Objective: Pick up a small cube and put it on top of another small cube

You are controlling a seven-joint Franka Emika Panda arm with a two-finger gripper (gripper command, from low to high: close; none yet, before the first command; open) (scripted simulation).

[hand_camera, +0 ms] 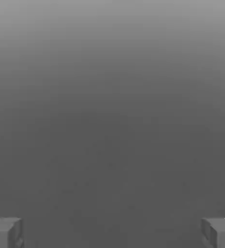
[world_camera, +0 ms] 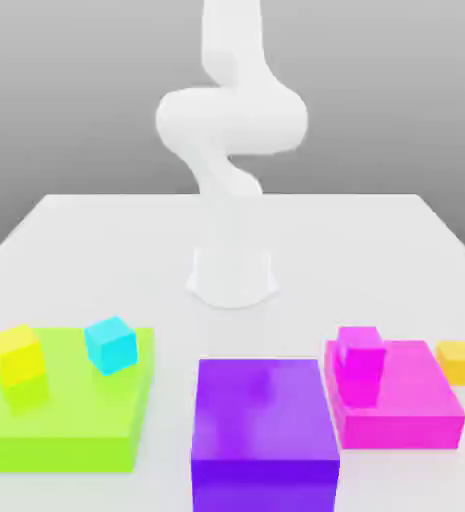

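Exterior view: yellow cube [world_camera: 18,353] and cyan cube [world_camera: 112,344] on green slab [world_camera: 66,425]; magenta cube [world_camera: 360,350] on pink slab [world_camera: 416,405]; orange cube [world_camera: 457,360] beside it. Gripper [hand_camera: 112,232] wide, empty.

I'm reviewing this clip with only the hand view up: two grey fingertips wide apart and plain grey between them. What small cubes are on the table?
Observer: Four. A small yellow cube and a small cyan cube sit on a flat lime-green slab at the exterior view's left.
Operator: And the other two?
Observer: A small magenta cube rests on a flat magenta slab at the right; a small orange cube sits on the white table just beyond that slab's right edge.
Operator: Anything in the middle?
Observer: A large purple block, nearest the camera, with nothing on it.
Operator: Any cube stacked yet?
Observer: No, none sits on another cube.
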